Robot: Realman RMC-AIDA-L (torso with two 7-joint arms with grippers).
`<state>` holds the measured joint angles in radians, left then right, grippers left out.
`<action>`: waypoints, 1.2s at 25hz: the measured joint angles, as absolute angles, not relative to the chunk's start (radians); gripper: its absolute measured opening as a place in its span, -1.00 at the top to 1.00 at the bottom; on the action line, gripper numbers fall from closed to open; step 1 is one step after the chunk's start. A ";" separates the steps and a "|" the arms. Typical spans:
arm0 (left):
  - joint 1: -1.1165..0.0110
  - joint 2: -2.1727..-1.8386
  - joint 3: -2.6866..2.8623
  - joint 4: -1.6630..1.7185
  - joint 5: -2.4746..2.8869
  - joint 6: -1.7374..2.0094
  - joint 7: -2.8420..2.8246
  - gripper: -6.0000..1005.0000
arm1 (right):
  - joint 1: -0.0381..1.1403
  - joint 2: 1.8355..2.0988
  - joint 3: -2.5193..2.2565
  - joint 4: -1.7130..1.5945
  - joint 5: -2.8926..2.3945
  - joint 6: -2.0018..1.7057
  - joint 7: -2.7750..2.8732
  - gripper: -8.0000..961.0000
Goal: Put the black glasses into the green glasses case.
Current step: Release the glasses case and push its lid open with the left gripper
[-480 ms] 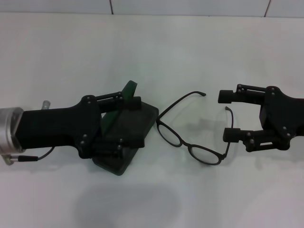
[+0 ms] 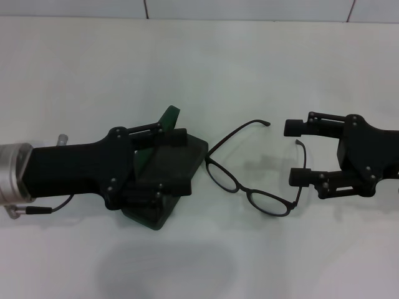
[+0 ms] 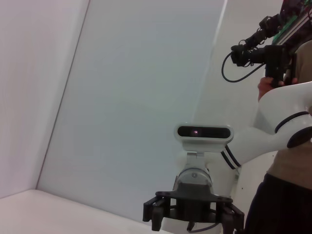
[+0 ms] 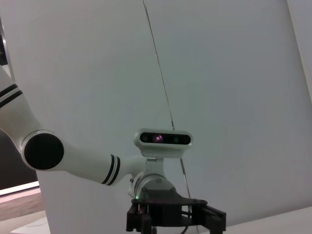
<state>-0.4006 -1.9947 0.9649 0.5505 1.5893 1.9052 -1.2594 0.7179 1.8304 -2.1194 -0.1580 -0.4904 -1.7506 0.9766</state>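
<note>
While spread wide high above the near temple arm, right gripper (image 2: 297, 151) not yet closed on the black glasses (image 2: 249, 180), lying unfolded on the white table (image 2: 262, 68) just beside the green glasses case (image 2: 181, 163). Best lowered, closed gently on the thin arm near the hinge, lifted level. Left gripper (image 2: 177, 161) over the case, not clamped on it; lid edge raised behind. Should steady it.
</note>
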 joint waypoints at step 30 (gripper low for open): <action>-0.393 -2.089 1.452 1.704 2.553 1.562 -2.813 -0.60 | 0.481 1.803 -1.698 -0.168 -0.489 -1.632 0.874 -0.75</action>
